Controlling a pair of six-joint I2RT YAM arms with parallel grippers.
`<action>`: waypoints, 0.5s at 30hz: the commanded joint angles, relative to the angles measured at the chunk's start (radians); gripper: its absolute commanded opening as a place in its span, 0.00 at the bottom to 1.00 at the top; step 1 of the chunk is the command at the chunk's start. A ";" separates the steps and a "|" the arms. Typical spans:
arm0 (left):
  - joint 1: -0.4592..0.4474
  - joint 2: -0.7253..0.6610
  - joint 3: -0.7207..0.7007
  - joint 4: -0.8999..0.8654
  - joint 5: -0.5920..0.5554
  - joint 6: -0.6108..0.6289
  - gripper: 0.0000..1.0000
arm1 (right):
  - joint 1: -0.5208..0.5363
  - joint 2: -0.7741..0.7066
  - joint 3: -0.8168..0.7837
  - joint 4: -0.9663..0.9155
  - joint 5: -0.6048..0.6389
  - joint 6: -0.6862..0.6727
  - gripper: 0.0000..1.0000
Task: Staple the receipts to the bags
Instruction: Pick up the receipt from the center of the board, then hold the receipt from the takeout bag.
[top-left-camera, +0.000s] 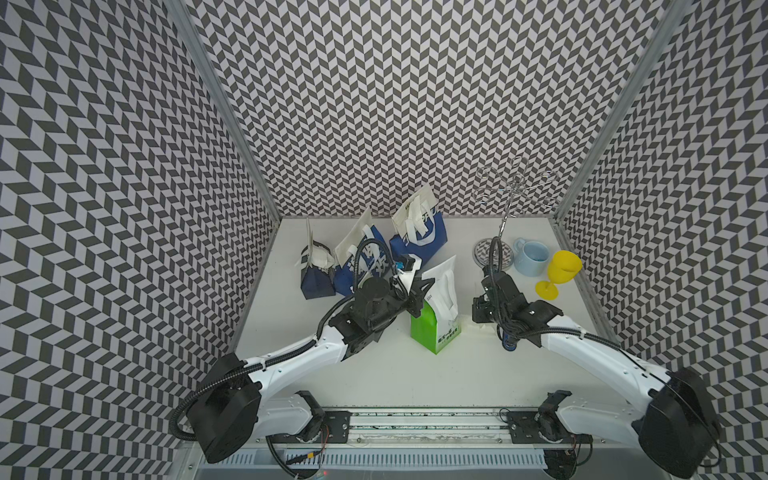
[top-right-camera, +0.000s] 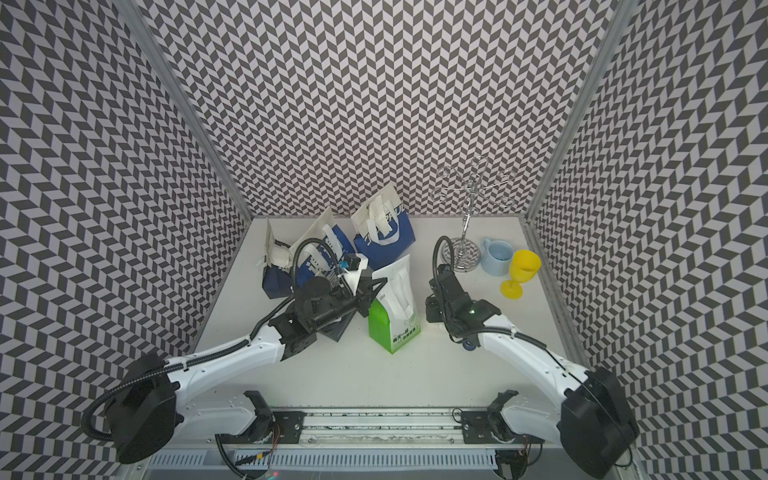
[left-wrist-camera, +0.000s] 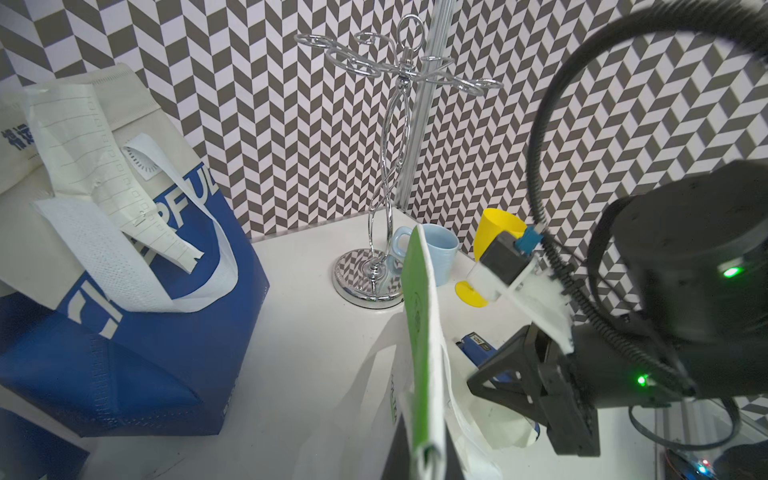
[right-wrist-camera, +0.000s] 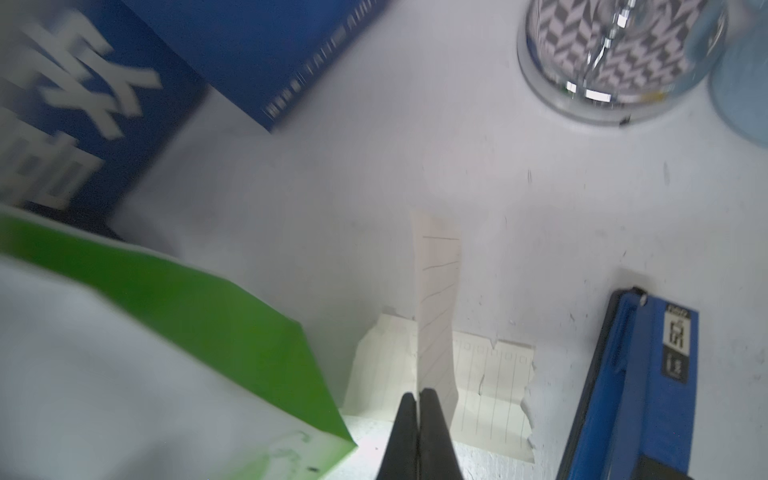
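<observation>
Pinching one cream receipt (right-wrist-camera: 436, 299) so that it stands on edge, the right gripper (right-wrist-camera: 419, 395) has its jaws pressed tight on the slip, at about 3 o'clock from the green bag (top-left-camera: 434, 332). A second receipt (right-wrist-camera: 490, 395) lies flat beneath, with the blue stapler (right-wrist-camera: 636, 395) just beside it. The left gripper (top-left-camera: 417, 305) is nipped narrow onto the green bag's top edge. Dark blue bags (top-left-camera: 419, 245) stand at 9 to 12 o'clock from it.

Three dark blue bags (top-left-camera: 419, 245) in plain sight, a possible fourth under the left arm (top-right-camera: 232, 361), one green-and-white bag (top-left-camera: 428, 332), at least three receipts (right-wrist-camera: 436, 291), exact count unclear, one blue stapler (right-wrist-camera: 640, 386), one chrome rack (left-wrist-camera: 365, 286), one pale blue mug (top-left-camera: 532, 257), one yellow goblet (top-left-camera: 561, 270)
</observation>
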 joint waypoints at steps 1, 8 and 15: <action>0.034 0.002 -0.032 0.111 0.045 -0.080 0.12 | 0.011 -0.103 0.046 0.115 -0.043 -0.035 0.00; 0.053 0.037 -0.055 0.167 0.080 -0.123 0.17 | 0.106 -0.172 0.019 0.306 -0.063 -0.077 0.00; 0.052 0.070 -0.054 0.205 0.173 -0.171 0.36 | 0.217 -0.078 -0.024 0.451 -0.036 -0.160 0.00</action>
